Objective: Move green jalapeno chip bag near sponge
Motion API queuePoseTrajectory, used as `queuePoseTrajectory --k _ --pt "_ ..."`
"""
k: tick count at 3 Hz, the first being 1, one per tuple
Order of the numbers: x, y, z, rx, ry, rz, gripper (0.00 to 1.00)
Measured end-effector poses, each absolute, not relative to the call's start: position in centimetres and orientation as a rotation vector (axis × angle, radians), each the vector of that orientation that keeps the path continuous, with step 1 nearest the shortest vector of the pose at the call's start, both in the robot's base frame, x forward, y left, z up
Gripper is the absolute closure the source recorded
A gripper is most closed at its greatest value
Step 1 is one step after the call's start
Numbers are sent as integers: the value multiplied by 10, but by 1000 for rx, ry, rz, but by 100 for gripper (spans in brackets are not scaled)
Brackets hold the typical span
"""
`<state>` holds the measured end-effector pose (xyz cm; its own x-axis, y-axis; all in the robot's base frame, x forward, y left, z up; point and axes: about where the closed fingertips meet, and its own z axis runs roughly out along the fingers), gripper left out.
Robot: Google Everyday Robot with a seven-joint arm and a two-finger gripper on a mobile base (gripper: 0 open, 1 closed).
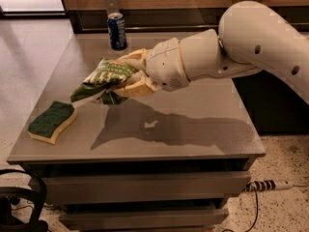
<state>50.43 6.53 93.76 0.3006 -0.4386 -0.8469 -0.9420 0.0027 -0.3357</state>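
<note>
The green jalapeno chip bag point(102, 79), lime and dark green with white markings, hangs in my gripper point(126, 77) a little above the grey table point(193, 129). The gripper's tan fingers point(138, 87) are starting to open at the bag's right end. The bag's lower left corner points down toward the sponge point(51, 121). The sponge, dark green on top with a yellow foam body, lies flat near the table's front left corner, just left of and below the bag, a short gap apart. My white arm point(231, 52) reaches in from the right.
A blue soda can point(116, 31) stands upright at the table's back edge. A wooden wall panel runs behind it. Drawers sit under the tabletop, and a power strip point(268, 185) with cable lies on the floor at right.
</note>
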Motion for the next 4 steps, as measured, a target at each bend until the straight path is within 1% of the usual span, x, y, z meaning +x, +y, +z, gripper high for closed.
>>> queuePoseTrajectory --k 2,3,4 --pt "502 70 939 -1609 1286 655 35" --pt "501 72 939 -1613 1283 656 13" --pt "500 74 939 -1616 1280 657 0"
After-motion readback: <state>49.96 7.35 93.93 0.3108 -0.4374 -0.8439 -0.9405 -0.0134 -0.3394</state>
